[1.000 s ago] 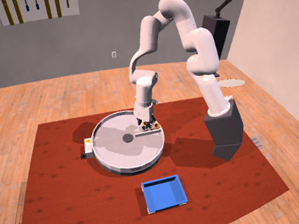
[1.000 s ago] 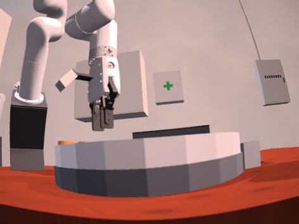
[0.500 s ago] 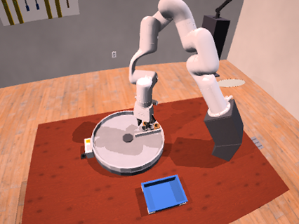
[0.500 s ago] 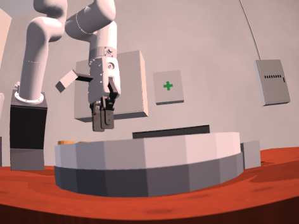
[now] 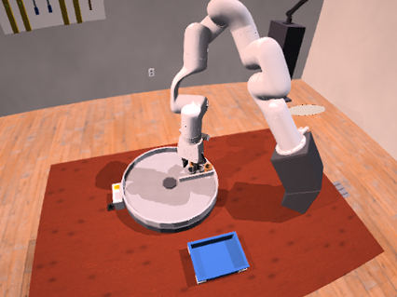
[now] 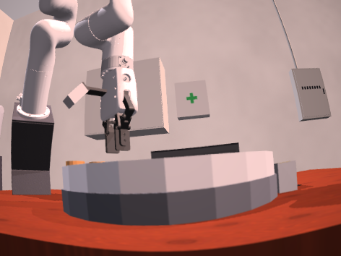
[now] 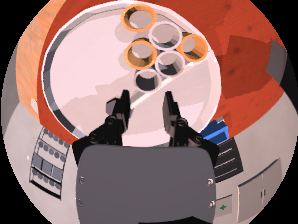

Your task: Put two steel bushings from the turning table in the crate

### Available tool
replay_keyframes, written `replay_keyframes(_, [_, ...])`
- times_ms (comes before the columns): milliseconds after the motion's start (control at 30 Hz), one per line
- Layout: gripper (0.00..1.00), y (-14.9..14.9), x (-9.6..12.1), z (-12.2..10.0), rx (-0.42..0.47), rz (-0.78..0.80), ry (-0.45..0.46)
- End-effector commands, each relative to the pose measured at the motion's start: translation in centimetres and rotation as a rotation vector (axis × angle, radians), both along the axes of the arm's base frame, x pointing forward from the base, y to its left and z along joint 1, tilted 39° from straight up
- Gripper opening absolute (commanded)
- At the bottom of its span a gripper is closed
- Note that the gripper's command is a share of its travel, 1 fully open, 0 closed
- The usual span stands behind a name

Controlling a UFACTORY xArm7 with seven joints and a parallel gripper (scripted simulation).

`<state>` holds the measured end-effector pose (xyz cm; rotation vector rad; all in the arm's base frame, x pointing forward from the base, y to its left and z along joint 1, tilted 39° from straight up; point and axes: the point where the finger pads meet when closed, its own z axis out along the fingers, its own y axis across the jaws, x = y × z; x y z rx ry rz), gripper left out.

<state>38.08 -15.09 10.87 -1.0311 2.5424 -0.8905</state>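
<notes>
Steel bushings sit clustered near the turning table's rim below our half-open, empty claw; we judge them rigid, heavy and slick, best gripped across the outer wall.

High top, low exterior, downward wrist

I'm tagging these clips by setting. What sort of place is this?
Likely a workshop or small factory cell: a tool board with screwdrivers and a hammer hangs on the wall, and the arm's tool hovers over a turning table of bushings, near a blue crate.
</notes>
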Motion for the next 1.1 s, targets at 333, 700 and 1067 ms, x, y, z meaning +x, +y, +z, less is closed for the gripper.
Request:
replay_keyframes(333, [0.47,-0.8,0.9,-1.4,-0.001,0.002,-0.003])
replay_keyframes(700, [0.47,-0.9,1.0,-1.7,-0.001,0.002,-0.003])
replay_keyframes(1067, [0.47,-1.3,1.4,-2.4,-0.001,0.002,-0.003])
